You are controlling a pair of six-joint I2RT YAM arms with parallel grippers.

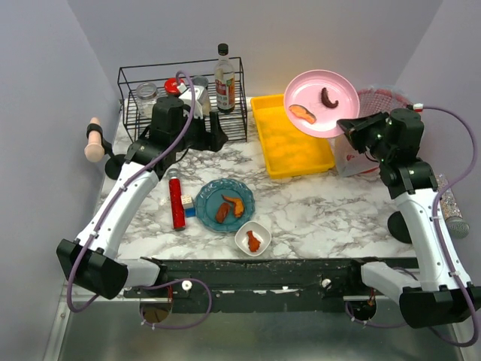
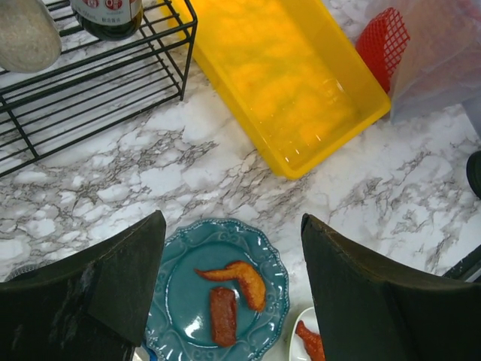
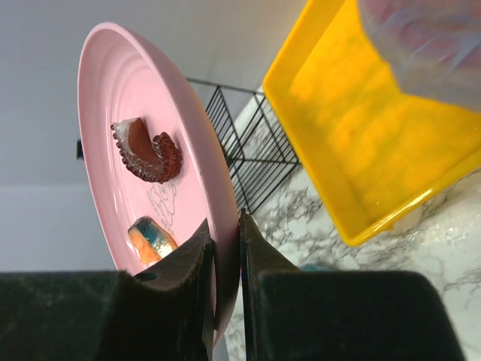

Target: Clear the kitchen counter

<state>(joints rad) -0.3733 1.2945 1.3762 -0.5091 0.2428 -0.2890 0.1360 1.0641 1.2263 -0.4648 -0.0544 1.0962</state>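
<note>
The kitchen counter (image 1: 316, 203) is white marble with grey veins. My right gripper (image 1: 347, 129) is shut on the rim of a pink plate (image 1: 322, 101), which hangs tilted above the yellow tray (image 1: 289, 139). In the right wrist view the fingers (image 3: 259, 263) pinch the plate's (image 3: 128, 98) edge, and an octopus piece (image 3: 146, 154) and a salmon piece (image 3: 150, 237) lie on it. My left gripper (image 1: 218, 134) is open and empty beside the wire rack (image 1: 180, 98). Below its jaws (image 2: 233, 218) sits a teal plate (image 2: 188, 308) with two food pieces.
A small white bowl (image 1: 253, 239) with a food piece sits near the front edge. A red cylinder (image 1: 176, 201) and small blocks (image 1: 188, 204) lie left of the teal plate (image 1: 225, 204). The rack holds a bottle (image 1: 224, 79) and jars. A red mesh basket (image 1: 376, 101) stands at the back right.
</note>
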